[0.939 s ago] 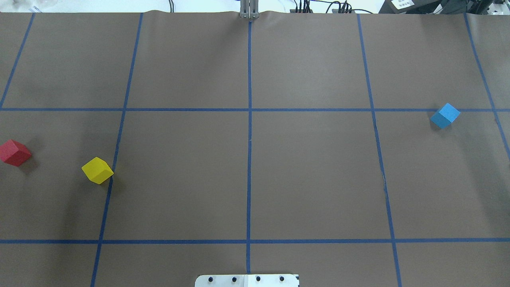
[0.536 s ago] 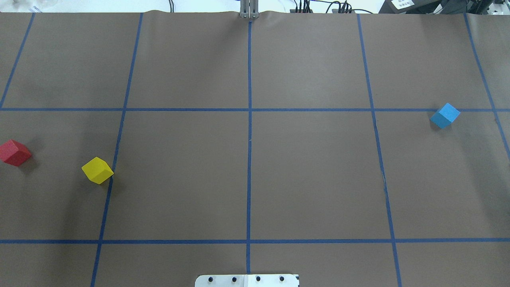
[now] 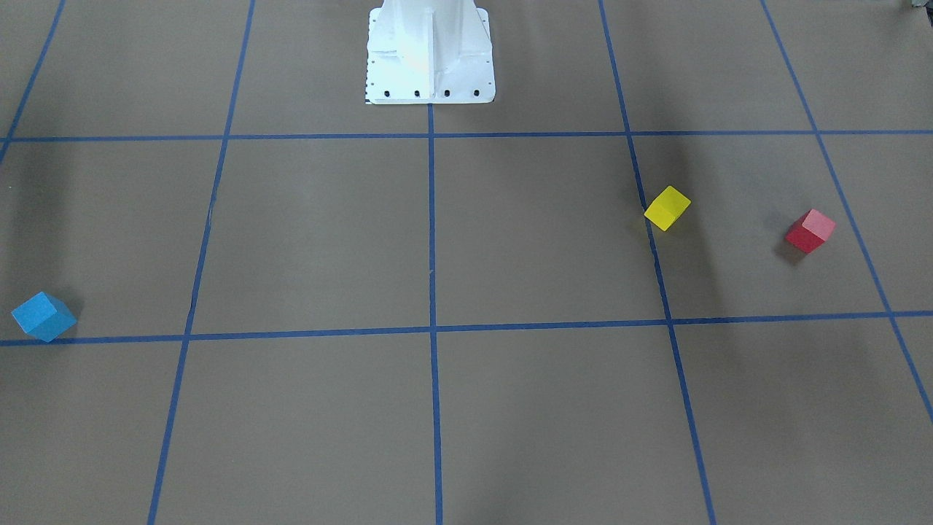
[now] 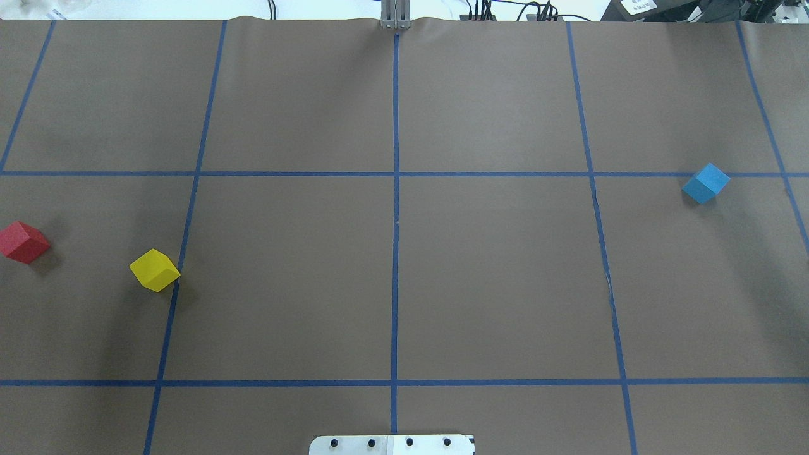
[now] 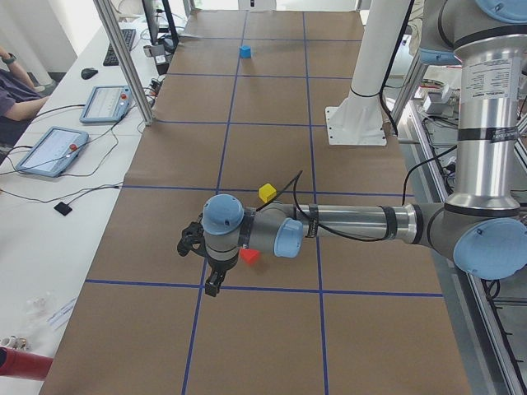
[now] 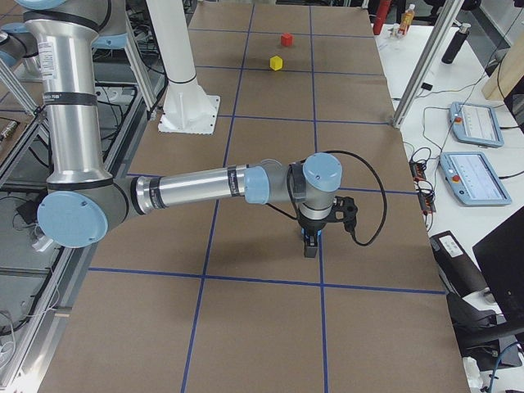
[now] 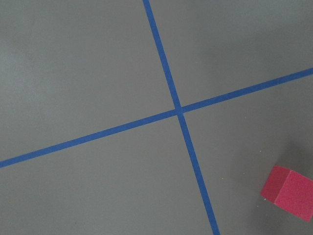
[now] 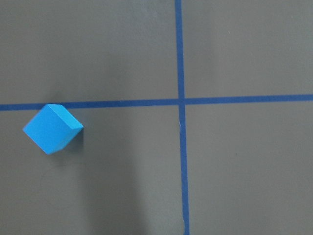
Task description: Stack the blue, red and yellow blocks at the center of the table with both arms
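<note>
- Blue block [image 4: 706, 183] far right on bench [image 4: 493, 284]; red block [image 4: 24, 242] and yellow block [image 4: 155, 270] far left.
- Left end effector [image 5: 212, 284], right end effector [image 6: 310, 246]: opening can't tell.
- Match yaw to the rotated block faces before descending.

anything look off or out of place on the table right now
Nothing is spilled or damaged. The blue block, yellow block and red block each sit turned cornerwise to the tape grid, all far from the centre. One tape line on the robot's right has a slight kink.

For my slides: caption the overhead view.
Start of stacking: red block and yellow block at left, blue block far right.
</note>
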